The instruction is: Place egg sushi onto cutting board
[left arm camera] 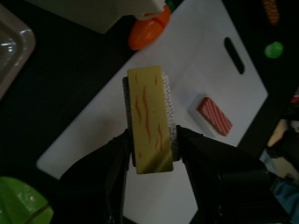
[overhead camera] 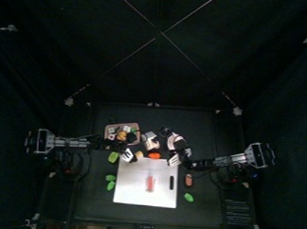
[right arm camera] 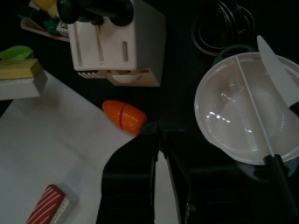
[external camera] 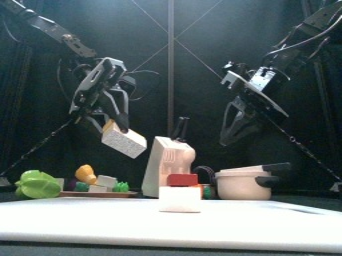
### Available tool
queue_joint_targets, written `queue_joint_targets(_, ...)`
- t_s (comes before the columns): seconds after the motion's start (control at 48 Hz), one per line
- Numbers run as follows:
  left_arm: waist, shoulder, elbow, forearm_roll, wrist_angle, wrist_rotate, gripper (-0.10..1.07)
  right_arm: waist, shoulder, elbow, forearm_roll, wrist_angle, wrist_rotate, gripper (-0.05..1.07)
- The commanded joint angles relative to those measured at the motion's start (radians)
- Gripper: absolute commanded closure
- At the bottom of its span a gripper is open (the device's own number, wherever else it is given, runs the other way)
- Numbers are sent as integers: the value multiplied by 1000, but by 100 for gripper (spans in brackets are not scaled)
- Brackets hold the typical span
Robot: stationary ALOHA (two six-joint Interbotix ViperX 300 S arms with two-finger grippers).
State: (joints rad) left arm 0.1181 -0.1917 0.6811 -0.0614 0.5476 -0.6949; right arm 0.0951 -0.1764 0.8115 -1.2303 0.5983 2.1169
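left gripper (left arm camera: 152,166) pinching egg sushi (left arm camera: 151,131) above cutting board (left arm camera: 152,96); right gripper (right arm camera: 158,162) pressed together

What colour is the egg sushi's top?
Yellow with thin orange streaks, on the egg sushi; left wrist view.

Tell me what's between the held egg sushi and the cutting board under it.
Nothing: in the left wrist view the egg sushi, in the left gripper, hangs over bare cutting board; a red striped piece lies beside.

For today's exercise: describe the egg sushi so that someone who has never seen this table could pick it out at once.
Find the white cutting board on the black table. Above it, the left gripper holds the egg sushi between its jaws: a yellow block with a pale rice side. The sushi lying on the board is red-striped, and the piece beside the board is orange.
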Motion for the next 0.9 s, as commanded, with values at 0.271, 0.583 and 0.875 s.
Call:
queue_joint_targets(0.271,-225,66,-58,457,130,-644,40,2,-17,-21,-3,2,-2,51)
queue_joint_targets(0.583,-353,218,-176,592,156,-954,40,6,-12,-6,-5,2,-2,51)
queue_joint_targets(0.875,-471,403,-396,632,494,-1089,39,32,-11,14,6,2,-3,51)
